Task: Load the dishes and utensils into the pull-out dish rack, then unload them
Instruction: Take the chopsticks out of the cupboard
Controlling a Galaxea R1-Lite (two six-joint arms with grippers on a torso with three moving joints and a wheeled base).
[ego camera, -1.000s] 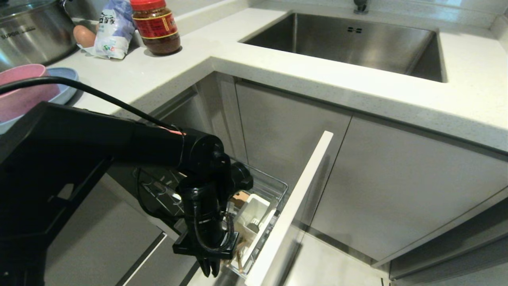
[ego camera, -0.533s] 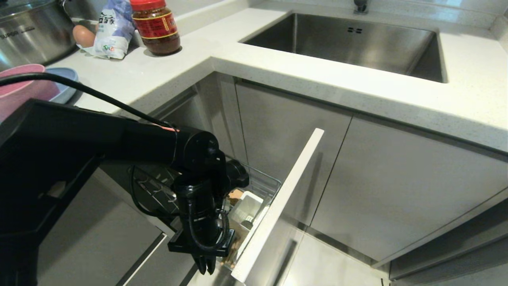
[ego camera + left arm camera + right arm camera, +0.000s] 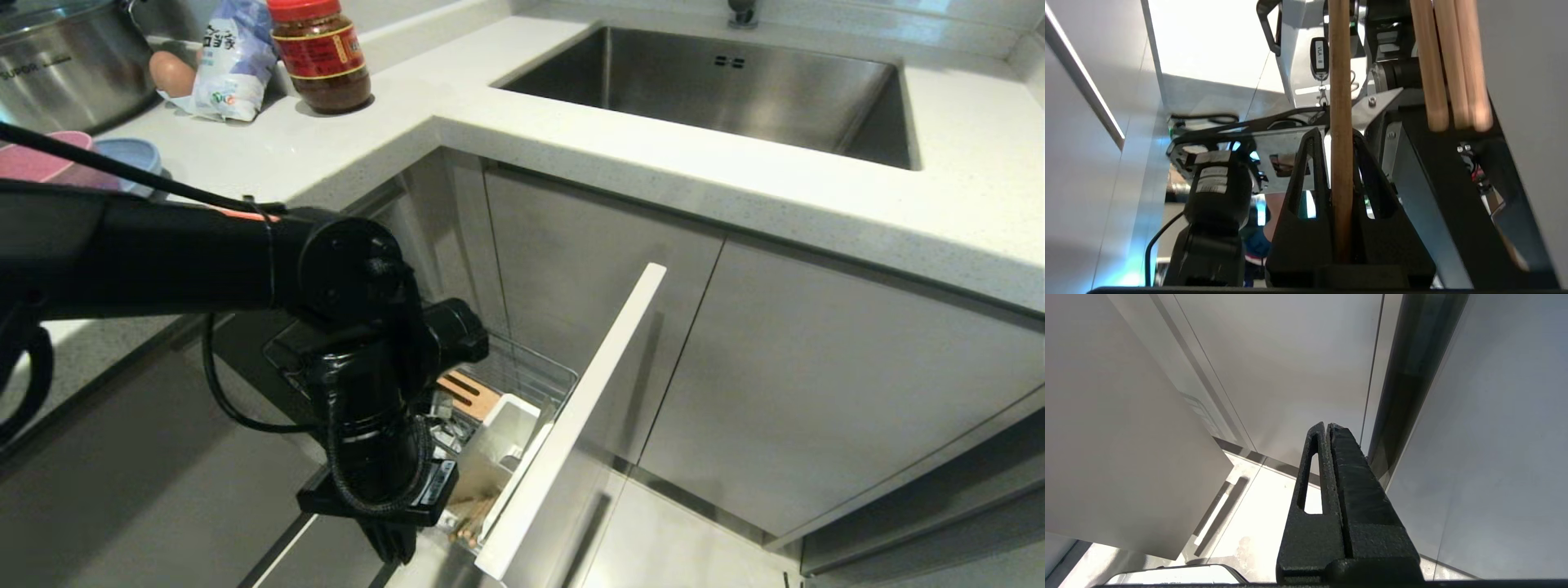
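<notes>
Left hand (image 3: 397, 554) low beside the pulled-out dish rack (image 3: 535, 371), fingers pointing down, pinched on a single wooden chopstick (image 3: 1341, 134) that runs straight up between the fingers in the left wrist view. Three more wooden sticks (image 3: 1451, 65) just beside it in that view, next to a grey wall. Black left arm stretched across from the left, covering much of the rack's near end. Still visible in the rack past the wrist: slotted wooden strip (image 3: 468, 392), white utensil cup (image 3: 510, 429), chrome wire at the far end. Narrow white front panel (image 3: 584, 408) standing open on the rack's right, close to the hand, grey cabinet doors behind it.

On the counter (image 3: 343, 151) at far left, pink bowl (image 3: 37, 162) sitting on the light blue plate (image 3: 131, 151), both partly cut by the arm's cable. Behind them a steel pot (image 3: 69, 61), an egg (image 3: 171, 72), a printed bag (image 3: 233, 57) and a red-lidded jar (image 3: 321, 53). Steel sink (image 3: 718, 86) set in the counter further right. Fork not to be made out.

Right hand (image 3: 1327, 428) pressed together, holding nothing, parked low before plain grey cabinet fronts.
</notes>
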